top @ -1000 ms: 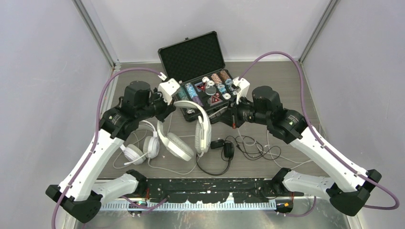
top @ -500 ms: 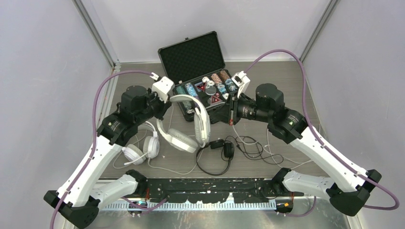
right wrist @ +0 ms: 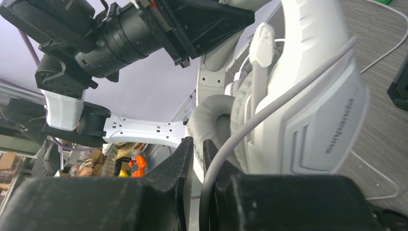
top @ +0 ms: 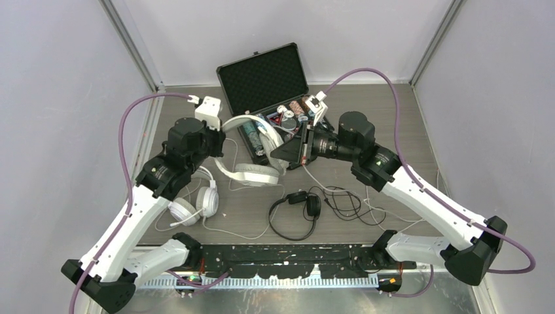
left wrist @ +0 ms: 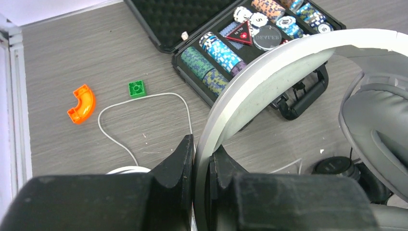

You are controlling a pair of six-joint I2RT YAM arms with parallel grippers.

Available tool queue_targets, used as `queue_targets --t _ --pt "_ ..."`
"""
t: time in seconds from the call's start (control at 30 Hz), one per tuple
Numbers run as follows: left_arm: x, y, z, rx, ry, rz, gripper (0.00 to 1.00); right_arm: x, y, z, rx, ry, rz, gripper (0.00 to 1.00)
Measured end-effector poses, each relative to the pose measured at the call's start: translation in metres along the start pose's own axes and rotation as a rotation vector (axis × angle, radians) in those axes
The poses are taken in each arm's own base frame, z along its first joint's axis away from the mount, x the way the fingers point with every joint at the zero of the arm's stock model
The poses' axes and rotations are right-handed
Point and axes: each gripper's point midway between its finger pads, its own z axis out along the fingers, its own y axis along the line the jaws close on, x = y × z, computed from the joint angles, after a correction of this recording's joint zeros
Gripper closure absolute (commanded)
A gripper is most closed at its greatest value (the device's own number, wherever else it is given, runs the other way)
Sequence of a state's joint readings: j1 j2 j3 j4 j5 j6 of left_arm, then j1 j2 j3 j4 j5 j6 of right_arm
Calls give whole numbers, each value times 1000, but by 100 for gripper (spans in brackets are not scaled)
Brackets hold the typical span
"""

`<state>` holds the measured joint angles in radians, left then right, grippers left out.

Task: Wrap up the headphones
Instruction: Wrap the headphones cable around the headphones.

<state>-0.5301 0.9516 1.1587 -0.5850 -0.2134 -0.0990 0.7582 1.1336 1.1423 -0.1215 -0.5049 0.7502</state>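
Observation:
The bulky white-grey headphones (top: 252, 173) hang above the table, tilted. My left gripper (top: 221, 140) (left wrist: 201, 144) is shut on their headband (left wrist: 269, 62). My right gripper (top: 275, 154) (right wrist: 198, 142) sits right against one ear cup (right wrist: 312, 110), its jaws a narrow gap apart. The grey cord (right wrist: 269, 106) runs down along its right finger. The slim black headphones (top: 313, 205) lie on the table near the front, cord loose to the right. The white round-cup headphones (top: 208, 199) lie under my left arm.
An open black case (top: 262, 78) with poker chips stands at the back centre, just behind both grippers. An orange curved piece (left wrist: 82, 103), a green brick (left wrist: 137, 88) and a thin white cord (left wrist: 144, 96) lie at the back left. Black cord loops (top: 353, 209) spread right of centre.
My left gripper has drawn the white-grey headphones back and left. My right arm has swung left to the ear cup and its jaws have parted slightly.

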Motion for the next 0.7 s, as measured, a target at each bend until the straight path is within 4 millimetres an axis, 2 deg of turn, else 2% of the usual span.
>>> queue_targets --t 0.43,0.7 --pt "12 9 26 -136 53 -97 100 1 0 43 17 24 4 79" --pt "11 23 30 -257 45 -194 100 9 11 64 19 34 -38 79"
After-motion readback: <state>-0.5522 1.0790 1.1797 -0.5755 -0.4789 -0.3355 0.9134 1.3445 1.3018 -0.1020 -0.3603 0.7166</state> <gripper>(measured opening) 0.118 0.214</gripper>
